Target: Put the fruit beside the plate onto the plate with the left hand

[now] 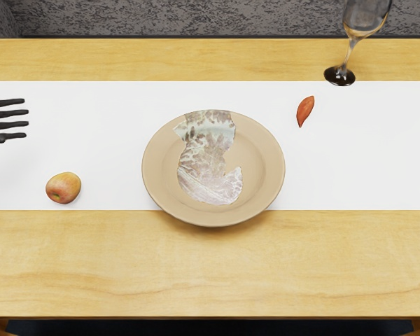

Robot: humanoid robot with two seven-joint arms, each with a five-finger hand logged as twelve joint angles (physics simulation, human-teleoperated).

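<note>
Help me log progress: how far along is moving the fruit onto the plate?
Nothing looks done yet: the apple lies on the white runner left of the plate, apart from it. The left hand shows at the left edge, fingers spread, empty. Left: reaching, grasping, lifting, placing it on the plate.
</note>
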